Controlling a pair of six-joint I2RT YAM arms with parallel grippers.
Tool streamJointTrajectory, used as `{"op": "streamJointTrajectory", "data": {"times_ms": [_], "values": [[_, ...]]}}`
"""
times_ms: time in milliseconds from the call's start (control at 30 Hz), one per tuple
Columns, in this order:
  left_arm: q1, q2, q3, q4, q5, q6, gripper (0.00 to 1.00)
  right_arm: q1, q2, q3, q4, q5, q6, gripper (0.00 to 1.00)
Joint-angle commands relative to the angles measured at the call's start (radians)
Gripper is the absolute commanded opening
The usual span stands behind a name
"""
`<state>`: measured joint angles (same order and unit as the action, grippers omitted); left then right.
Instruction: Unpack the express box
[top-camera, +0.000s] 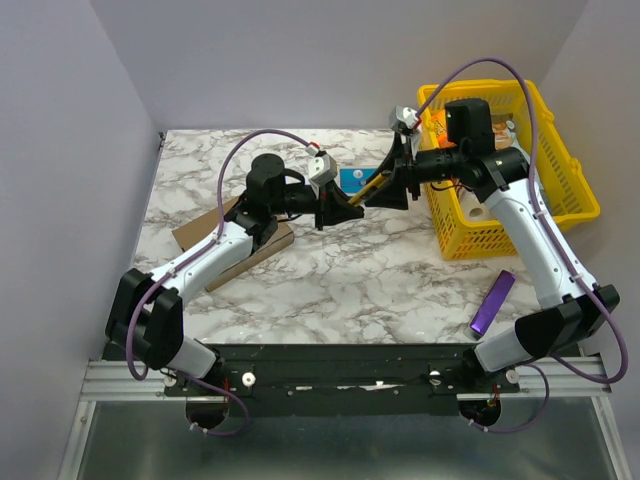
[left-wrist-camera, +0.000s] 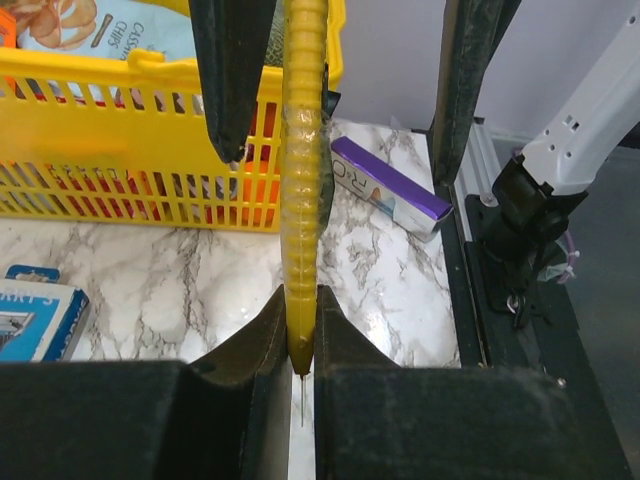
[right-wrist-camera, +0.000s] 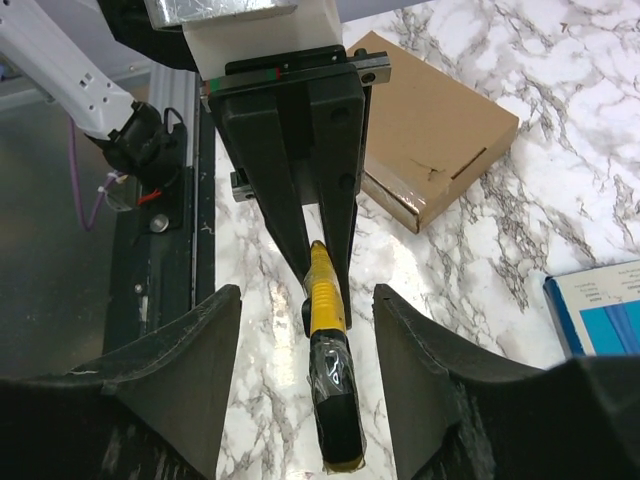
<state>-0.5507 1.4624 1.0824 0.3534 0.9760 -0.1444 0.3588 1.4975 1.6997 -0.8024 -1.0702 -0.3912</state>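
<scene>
While left gripper (left-wrist-camera: 302, 315) tight on knife (left-wrist-camera: 303, 180), right gripper (right-wrist-camera: 308, 298) wide around it.

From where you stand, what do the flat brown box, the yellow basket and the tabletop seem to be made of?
The flat brown box looks like matte cardboard: raw edges and a cut tab slot. The yellow slotted basket looks like glossy moulded plastic, its walls a lattice. The white grey-veined tabletop has a marble pattern with slight sheen; real stone or printed laminate, I cannot tell.

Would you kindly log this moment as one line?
left gripper: shut on yellow cutter | right gripper: open around cutter | express box: closed
</scene>
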Motion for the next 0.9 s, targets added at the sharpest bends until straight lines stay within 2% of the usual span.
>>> {"op": "streamJointTrajectory", "data": {"times_ms": [0,467,667,767,800,833,867], "values": [[-0.008,0.016,0.017,0.122,-0.003,-0.085,0.00,0.003,-0.025,-0.020,0.023,-0.031,0.023,0.59],[-0.018,0.033,0.020,0.134,-0.013,-0.100,0.00,0.005,-0.026,-0.020,0.012,-0.039,0.025,0.48],[-0.018,0.035,0.028,0.121,-0.016,-0.087,0.00,0.009,-0.023,-0.029,-0.014,-0.019,-0.006,0.39],[-0.018,0.039,0.034,0.107,-0.014,-0.080,0.00,0.009,-0.025,-0.034,-0.005,-0.023,-0.002,0.28],[-0.018,0.044,0.036,0.095,-0.013,-0.078,0.00,0.011,-0.023,-0.034,0.000,-0.025,0.008,0.17],[-0.018,0.046,0.039,0.082,-0.013,-0.061,0.00,0.012,-0.022,-0.031,0.003,-0.024,0.011,0.11],[-0.018,0.046,0.051,0.064,-0.019,-0.046,0.12,0.012,-0.022,-0.032,0.021,-0.017,0.018,0.06]]}}
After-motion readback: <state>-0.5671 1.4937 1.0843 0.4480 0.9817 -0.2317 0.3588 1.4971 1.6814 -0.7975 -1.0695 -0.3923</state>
